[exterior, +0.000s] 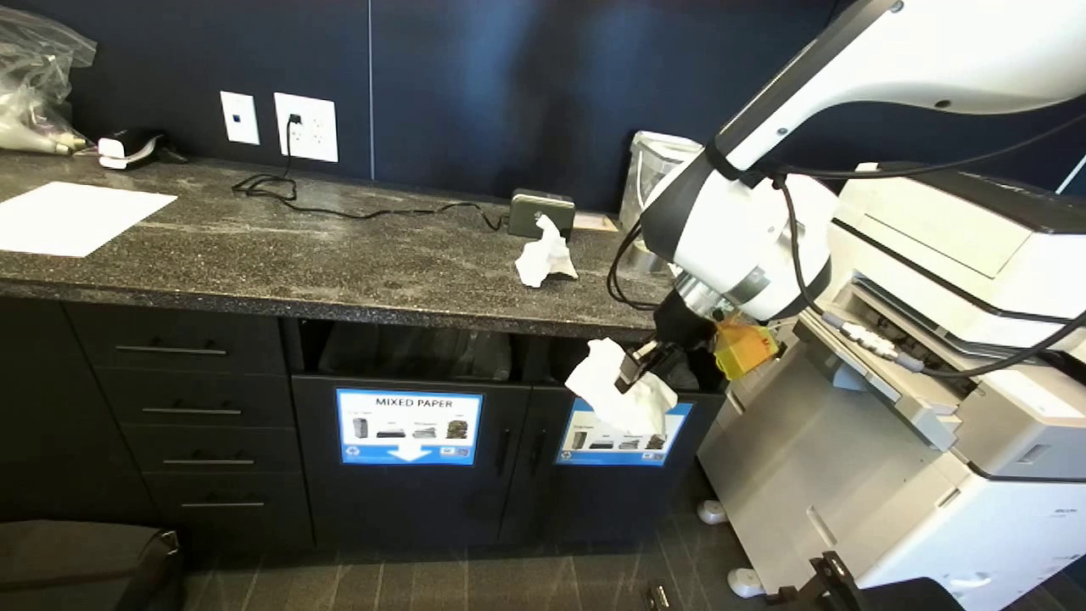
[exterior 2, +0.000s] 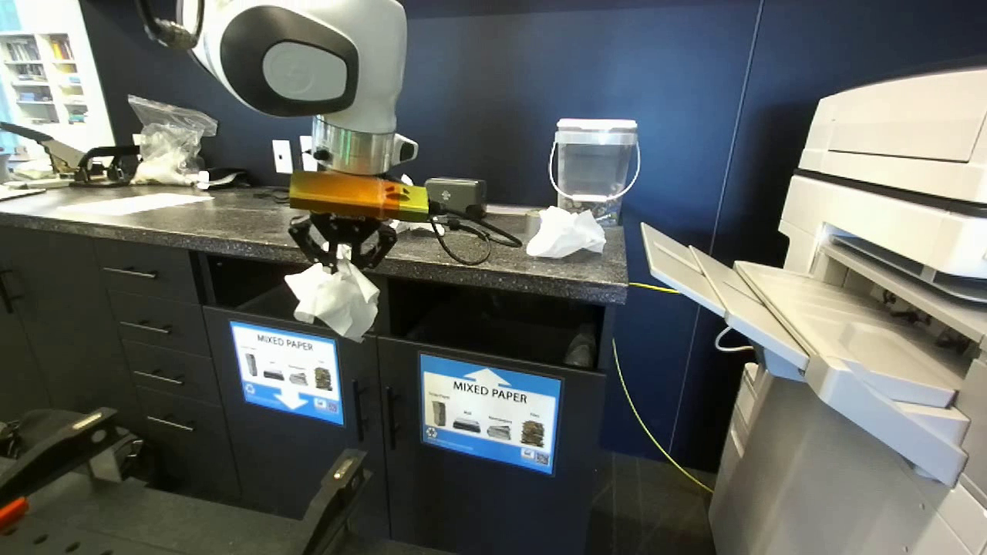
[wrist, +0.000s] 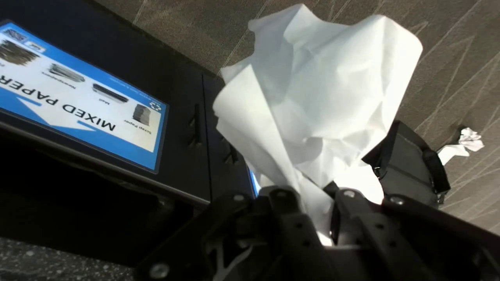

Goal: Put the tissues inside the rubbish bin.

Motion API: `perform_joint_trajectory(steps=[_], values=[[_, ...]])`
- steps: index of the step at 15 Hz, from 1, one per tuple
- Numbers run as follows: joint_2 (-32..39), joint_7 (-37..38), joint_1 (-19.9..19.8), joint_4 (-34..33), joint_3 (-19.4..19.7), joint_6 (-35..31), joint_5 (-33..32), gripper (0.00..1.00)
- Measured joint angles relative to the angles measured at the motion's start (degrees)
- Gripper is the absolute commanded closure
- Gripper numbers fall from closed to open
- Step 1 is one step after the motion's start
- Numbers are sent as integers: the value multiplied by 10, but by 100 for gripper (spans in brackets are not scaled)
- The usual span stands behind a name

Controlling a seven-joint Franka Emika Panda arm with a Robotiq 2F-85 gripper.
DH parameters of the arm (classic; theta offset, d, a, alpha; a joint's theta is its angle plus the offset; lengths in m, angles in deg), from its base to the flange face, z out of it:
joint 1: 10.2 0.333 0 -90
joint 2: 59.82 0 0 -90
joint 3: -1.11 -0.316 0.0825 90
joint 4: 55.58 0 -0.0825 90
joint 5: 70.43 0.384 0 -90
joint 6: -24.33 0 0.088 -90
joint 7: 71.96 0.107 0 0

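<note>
Got a tissue pinched in the gripper, dangling outside the bin cupboard. From there, spotting tissues on the counter too, 2 and 3 o'clock in an exterior view.

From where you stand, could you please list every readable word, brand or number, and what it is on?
"MIXED PAPER": down-arrow sign on a door.
"MIXED PAPER": up-arrow sign on the neighbouring door.
"Scrap Paper": up-arrow sign, upside down in the wrist view.
"Mail": likewise.
"Newspapers": likewise, slightly blurred.
Too small or blurred: other print on both signs, lettering on the printer, mark on the dark box.
</note>
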Motion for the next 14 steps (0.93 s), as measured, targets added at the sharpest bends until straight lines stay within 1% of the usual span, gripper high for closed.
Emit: perform_joint_trajectory(steps=[2,4,7,9,11,13,14], values=[[21,-69,-16,-5,-23,-35,47,87],[39,-148,-44,-14,-59,-73,109,87],[58,-271,-112,-28,-133,-130,191,87],[74,-349,-178,-39,-197,-170,234,86],[101,-424,-259,-51,-270,-212,262,86],[142,-486,-345,-67,-343,-256,270,87],[169,-505,-388,-73,-378,-281,260,87]])
